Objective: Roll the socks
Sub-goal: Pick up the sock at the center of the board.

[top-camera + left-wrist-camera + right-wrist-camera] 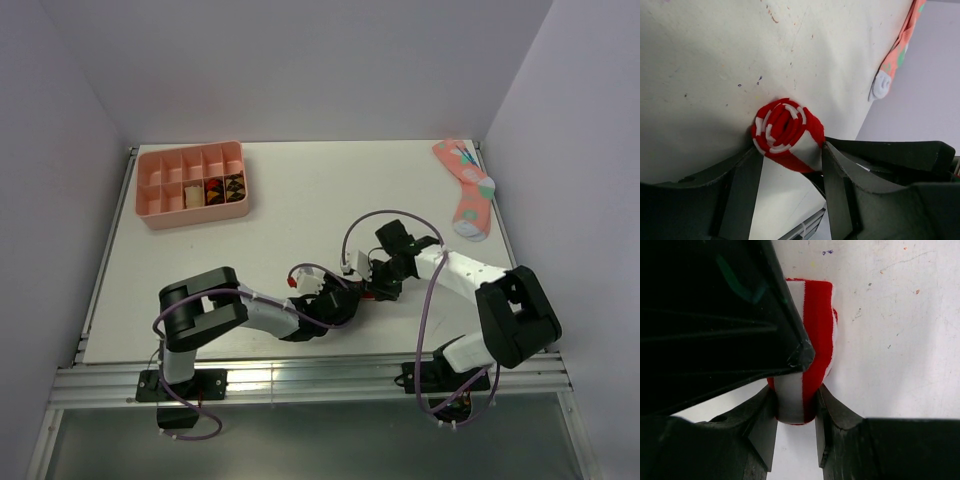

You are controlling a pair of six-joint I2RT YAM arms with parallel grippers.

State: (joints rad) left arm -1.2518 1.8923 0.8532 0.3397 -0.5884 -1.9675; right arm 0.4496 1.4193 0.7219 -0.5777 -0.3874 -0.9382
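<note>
Both grippers at the rolled striped sock [785,125], near centre.
Right gripper [795,391] pinches it. Only the left wrist view shows its spiral end; left gripper [790,148] flanks it, grip unclear.

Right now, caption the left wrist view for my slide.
Rolled red-and-white striped sock on the white table between the left fingers, spiral end toward the camera.
</note>
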